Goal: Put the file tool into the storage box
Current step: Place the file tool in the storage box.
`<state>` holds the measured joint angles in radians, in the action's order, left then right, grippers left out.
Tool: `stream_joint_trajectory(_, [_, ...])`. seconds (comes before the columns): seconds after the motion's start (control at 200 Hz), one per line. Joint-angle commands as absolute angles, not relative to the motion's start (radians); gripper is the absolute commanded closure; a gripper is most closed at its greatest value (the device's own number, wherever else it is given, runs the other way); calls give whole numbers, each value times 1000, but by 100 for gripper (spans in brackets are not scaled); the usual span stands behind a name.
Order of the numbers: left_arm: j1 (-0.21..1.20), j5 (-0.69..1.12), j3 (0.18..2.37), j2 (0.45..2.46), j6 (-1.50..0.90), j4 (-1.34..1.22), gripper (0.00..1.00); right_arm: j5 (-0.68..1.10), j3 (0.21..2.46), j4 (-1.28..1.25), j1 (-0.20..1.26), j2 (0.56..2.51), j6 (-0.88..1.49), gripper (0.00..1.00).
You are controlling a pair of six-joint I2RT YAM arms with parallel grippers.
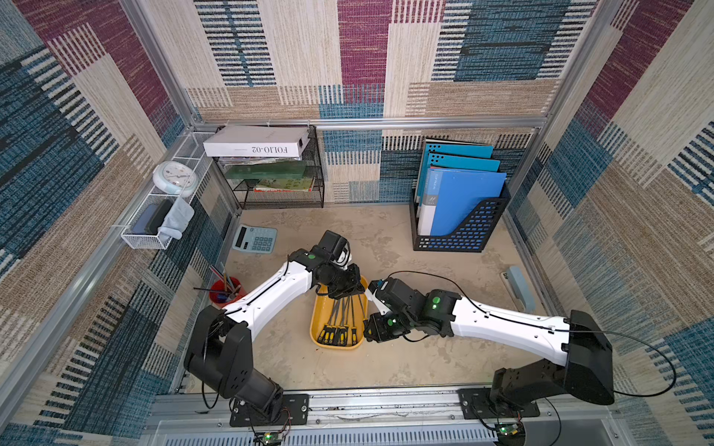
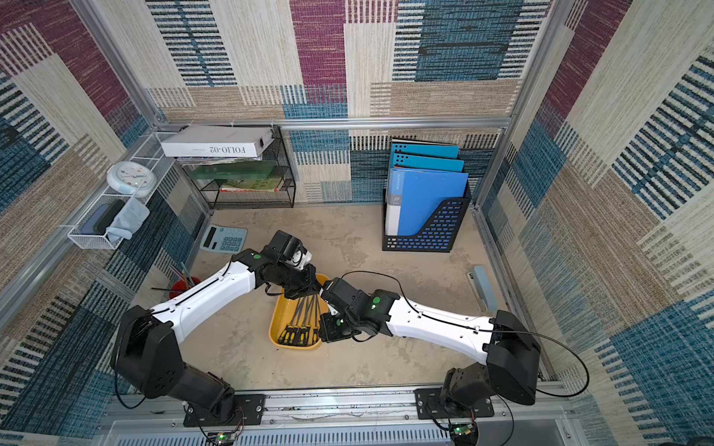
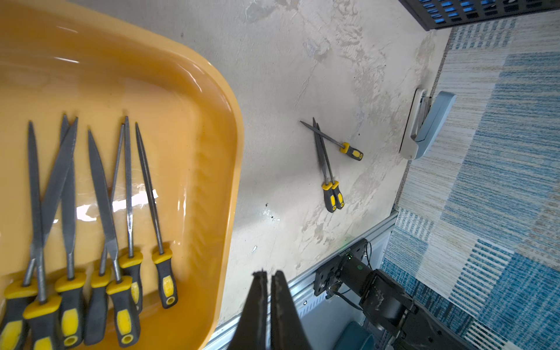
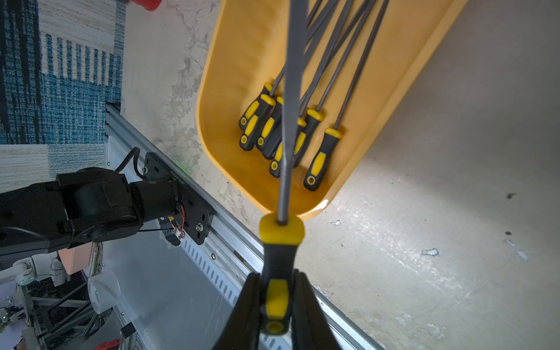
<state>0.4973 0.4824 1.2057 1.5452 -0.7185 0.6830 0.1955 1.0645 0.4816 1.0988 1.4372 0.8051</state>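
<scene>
Tabletop (image 1: 386, 363), storage box (image 3: 169, 100) of files (image 3: 104, 194), left fingers (image 3: 257, 306) together on file blade, right fingers (image 4: 247, 312) clamping file tool (image 4: 280, 251), loose files (image 3: 333, 197) nearby

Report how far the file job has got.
Done: several yellow-and-black-handled metal files lie in the shallow yellow plastic tray. In hand: the right gripper grips another file by its handle, blade over the tray. To do: three files lie on the table; the left gripper is shut on the held file's blade.

We saw the tray (image 3: 236, 145) holding several files (image 3: 101, 181); three more files (image 3: 329, 198) lay on the table (image 3: 288, 75); left gripper (image 3: 269, 273) closed on another file's blade.
</scene>
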Motion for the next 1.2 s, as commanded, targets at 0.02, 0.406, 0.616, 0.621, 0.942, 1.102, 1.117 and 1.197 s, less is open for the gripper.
stream_joint_trajectory(0.02, [481,428,1252,1547,-583,798,100,166,1091,498,1090,1431,837,32])
stream_joint_trajectory(0.406, [390,256,1375,1713,-286,952,100,88,1094,779,908,1392,868,18])
stream_joint_trajectory(0.616, [390,199,1353,1765,-281,900,100,16,1055,887,815,1392,815,20])
stream_joint_trajectory(0.621, [390,198,1352,1767,-282,898,100,12,1054,890,812,1393,813,20])
stream_joint_trajectory(0.942, [389,170,1269,1805,-304,822,100,-87,990,913,749,1497,656,22])
stream_joint_trajectory(1.102, [389,168,1235,1778,-320,806,88,-162,993,914,747,1547,612,23])
stream_joint_trajectory(1.117, [389,169,1235,1775,-321,807,88,-168,993,915,746,1549,609,23])
stream_joint_trajectory(1.197, [390,176,1231,1763,-324,807,83,-182,990,900,746,1566,589,23])
